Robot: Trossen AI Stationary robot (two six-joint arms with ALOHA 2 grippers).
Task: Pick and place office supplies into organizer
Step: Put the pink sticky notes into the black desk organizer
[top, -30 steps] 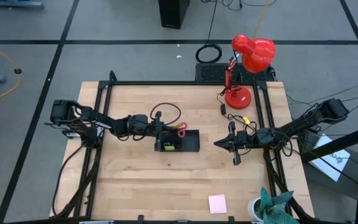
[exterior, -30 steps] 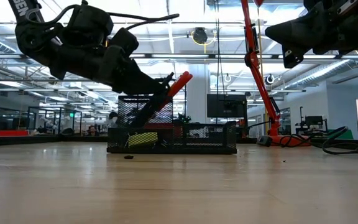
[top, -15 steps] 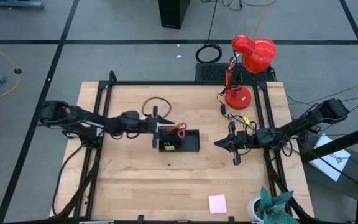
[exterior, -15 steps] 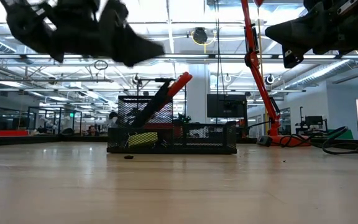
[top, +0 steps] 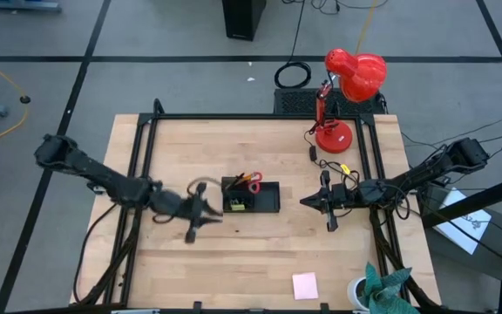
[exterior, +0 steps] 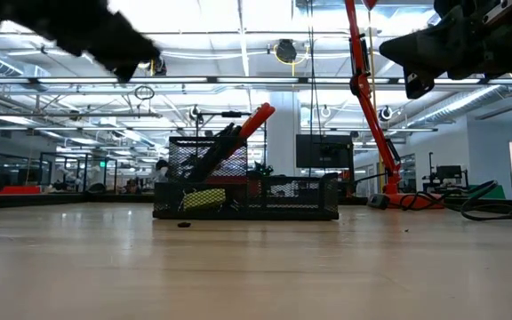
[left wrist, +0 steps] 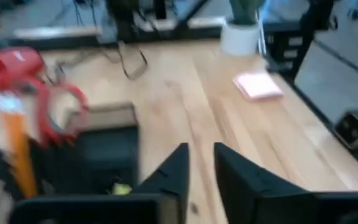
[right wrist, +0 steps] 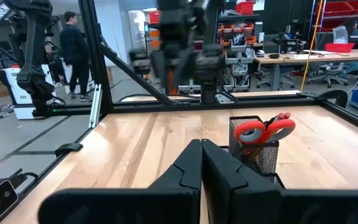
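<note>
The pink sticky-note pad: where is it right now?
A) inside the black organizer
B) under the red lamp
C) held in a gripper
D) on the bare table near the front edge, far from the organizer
D: the pink sticky-note pad lies alone on the table, well away from the organizer.

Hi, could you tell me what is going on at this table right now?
A two-armed robot is sorting office supplies into a black organizer at mid-table. The red-handled scissors already stand in it. The left gripper hangs beside the organizer's left end with nothing between its slightly parted fingers. The right gripper waits shut on the other side. A pink sticky-note pad lies near the table's front edge, not yet collected.
</note>
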